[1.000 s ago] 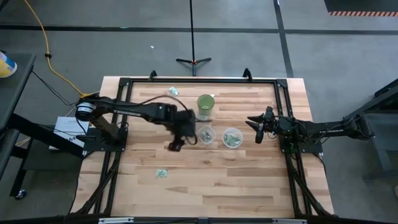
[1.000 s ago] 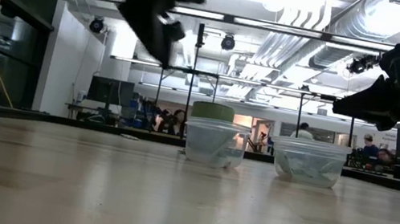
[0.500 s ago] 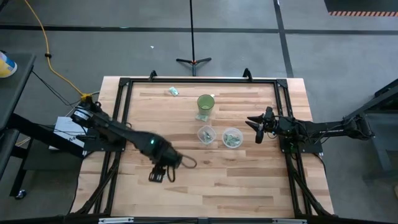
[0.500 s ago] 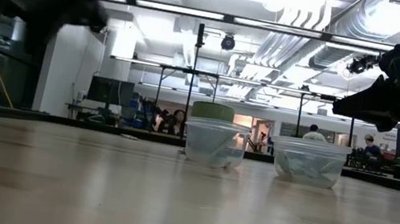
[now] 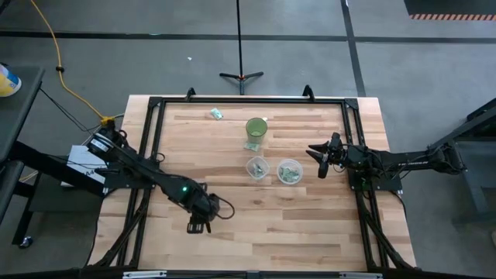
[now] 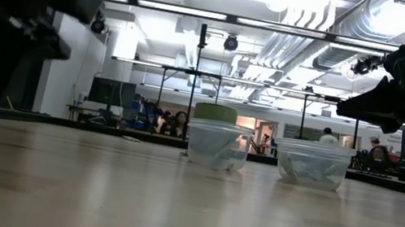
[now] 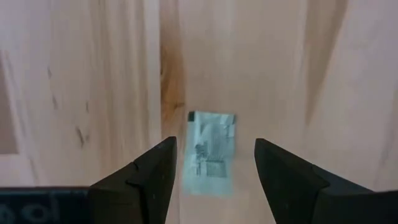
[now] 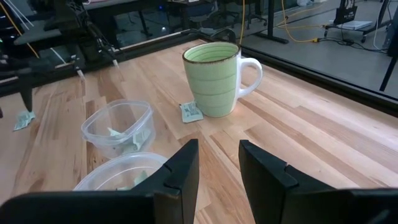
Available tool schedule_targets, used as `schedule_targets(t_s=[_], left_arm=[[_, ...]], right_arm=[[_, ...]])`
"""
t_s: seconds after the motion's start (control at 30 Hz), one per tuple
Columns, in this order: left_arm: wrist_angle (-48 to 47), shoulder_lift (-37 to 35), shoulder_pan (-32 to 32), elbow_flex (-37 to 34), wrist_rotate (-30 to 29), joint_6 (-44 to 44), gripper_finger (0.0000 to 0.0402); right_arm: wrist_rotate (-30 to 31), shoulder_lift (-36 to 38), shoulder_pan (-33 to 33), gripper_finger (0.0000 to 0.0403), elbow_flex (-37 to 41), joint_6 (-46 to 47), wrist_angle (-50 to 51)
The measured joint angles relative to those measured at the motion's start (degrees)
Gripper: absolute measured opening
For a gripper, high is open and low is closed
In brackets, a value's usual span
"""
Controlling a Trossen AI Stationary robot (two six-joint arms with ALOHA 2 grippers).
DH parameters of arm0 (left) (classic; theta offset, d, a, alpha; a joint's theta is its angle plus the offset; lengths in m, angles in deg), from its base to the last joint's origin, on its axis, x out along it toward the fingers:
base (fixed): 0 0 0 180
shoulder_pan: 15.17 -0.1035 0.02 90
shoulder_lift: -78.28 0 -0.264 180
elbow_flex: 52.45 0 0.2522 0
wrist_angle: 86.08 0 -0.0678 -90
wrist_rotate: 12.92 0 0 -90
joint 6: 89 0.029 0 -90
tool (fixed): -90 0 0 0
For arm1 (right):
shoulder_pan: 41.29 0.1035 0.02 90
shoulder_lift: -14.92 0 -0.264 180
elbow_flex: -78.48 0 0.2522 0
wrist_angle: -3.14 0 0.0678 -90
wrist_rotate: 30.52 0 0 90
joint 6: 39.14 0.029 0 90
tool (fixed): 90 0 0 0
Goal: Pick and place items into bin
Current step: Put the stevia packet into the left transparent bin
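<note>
A pale green-and-white packet (image 7: 211, 155) lies flat on the wood near the table's near-left part. My left gripper (image 5: 197, 227) hangs over it, open, pointing down, one finger on each side of the packet without touching it. In the high view the gripper hides this packet. Two clear bins (image 5: 256, 167) (image 5: 289, 171) stand mid-table with packets inside. My right gripper (image 5: 318, 161) waits open, in the air just right of the bins. One more packet (image 5: 216, 114) lies near the far edge, and another (image 8: 191, 112) lies against the mug's foot.
A green mug (image 5: 256, 129) stands just beyond the bins. A black frame rail (image 5: 248, 99) runs round the table's edges. Bare wood stretches along the near half, right of my left gripper. People and desks show in the room behind in the low view.
My left arm has swung from beside the left bin toward the table's near-left part and has come down over the packet lying there. The right arm, the bins and the mug have stayed put.
</note>
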Motion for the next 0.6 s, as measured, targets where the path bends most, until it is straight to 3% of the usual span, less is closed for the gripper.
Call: schedule_targets(t_s=[0.27, 0.6], left_arm=[[8.99, 0.0, -0.05, -6.0, -0.24, -4.1, 0.0248], [11.05, -0.22, -0.07, -8.49, -0.66, -1.35, 0.0248]], right_arm=[[-0.08, 0.0, 0.0, 0.0106, 0.0, 0.0, 0.0], [0.35, 0.02, 0.02, 0.0106, 0.0, 0.0, 0.0]])
